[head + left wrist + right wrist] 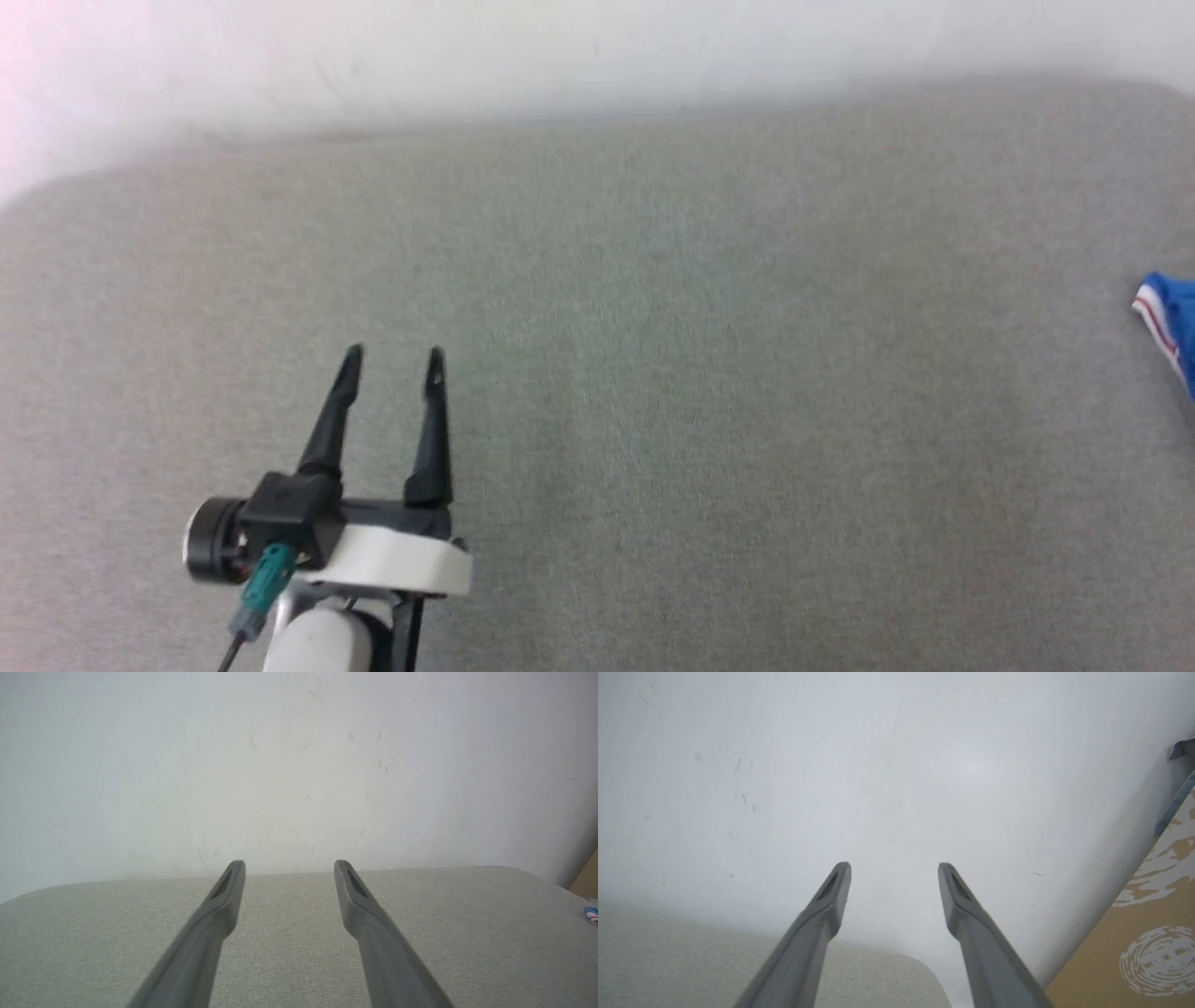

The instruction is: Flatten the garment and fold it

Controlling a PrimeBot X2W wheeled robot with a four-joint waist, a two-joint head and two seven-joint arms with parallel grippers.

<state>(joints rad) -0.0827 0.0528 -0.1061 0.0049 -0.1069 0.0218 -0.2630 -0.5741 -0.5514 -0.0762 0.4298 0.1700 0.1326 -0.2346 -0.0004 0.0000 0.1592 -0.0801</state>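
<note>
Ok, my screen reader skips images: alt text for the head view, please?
The left end effector, open and empty, sits lower left over a grey fabric surface. A bit of the blue garment shows at the right edge.

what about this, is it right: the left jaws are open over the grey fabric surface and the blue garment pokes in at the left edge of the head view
Not the left: the head view shows the garment at its right edge. The left gripper does have its jaws open over the grey fabric surface.
</note>
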